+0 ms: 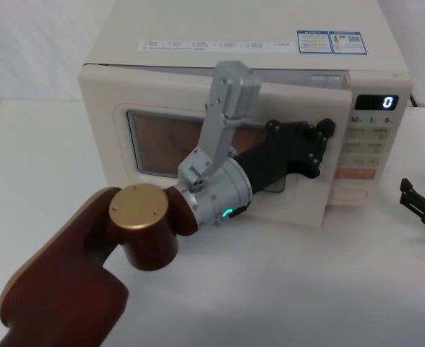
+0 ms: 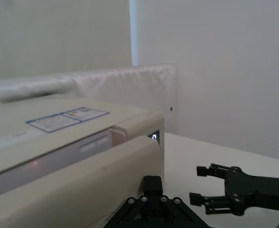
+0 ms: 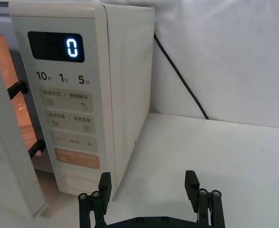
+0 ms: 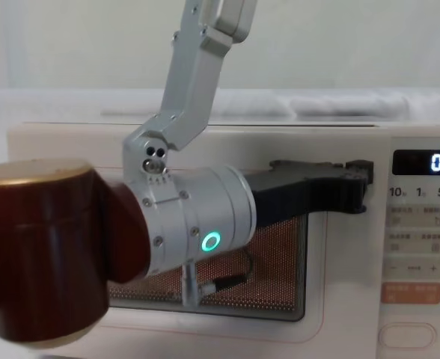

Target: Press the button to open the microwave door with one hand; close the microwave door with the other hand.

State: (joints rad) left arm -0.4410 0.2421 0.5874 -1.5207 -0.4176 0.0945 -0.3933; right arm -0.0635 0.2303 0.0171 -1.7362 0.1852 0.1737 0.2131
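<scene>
Now the left gripper [image 1: 321, 141] rests against the microwave door [image 1: 155, 137], ajar at its right edge (its grip state I cannot tell). Push squarely until it latches. The right gripper [image 1: 415, 199], spread open, waits near the button [image 3: 80, 183].

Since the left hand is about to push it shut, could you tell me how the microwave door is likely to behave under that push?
The microwave door stands slightly ajar, so it should probably swing on its hinge rather than flex; it looks like a rigid panel. The left hand rests near its free edge, which likely means little force is needed. The microwave looks bulky, so it probably won't slide.
</scene>
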